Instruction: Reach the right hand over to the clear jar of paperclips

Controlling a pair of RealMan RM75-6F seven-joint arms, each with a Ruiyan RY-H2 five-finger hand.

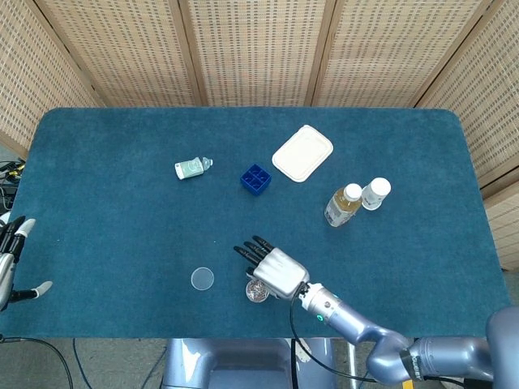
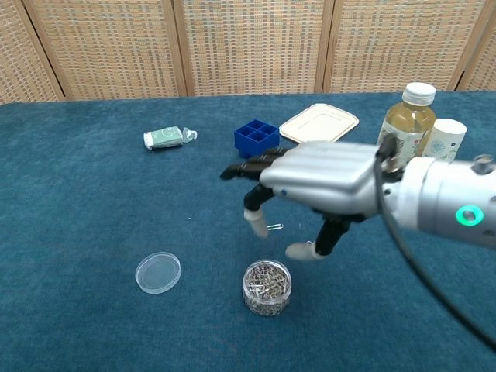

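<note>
The clear jar of paperclips [image 1: 257, 290] [image 2: 267, 287] stands open near the table's front edge, with its round clear lid [image 1: 202, 279] [image 2: 158, 272] lying to its left. My right hand [image 1: 272, 267] [image 2: 318, 186] hovers above and slightly right of the jar, palm down, fingers spread. It holds nothing and does not touch the jar. One loose paperclip [image 2: 274, 227] lies on the cloth under the hand. At the far left edge of the head view, my left hand [image 1: 8, 259] rests with its fingers apart and nothing in it.
Further back are a blue compartment box [image 1: 255, 179] [image 2: 256, 139], a white tray [image 1: 302, 152] [image 2: 319, 125], and a green tube [image 1: 191, 168] [image 2: 167, 138]. A yellow drink bottle [image 1: 343, 204] [image 2: 405, 132] and a white cup [image 1: 375, 193] [image 2: 444, 143] stand at the right.
</note>
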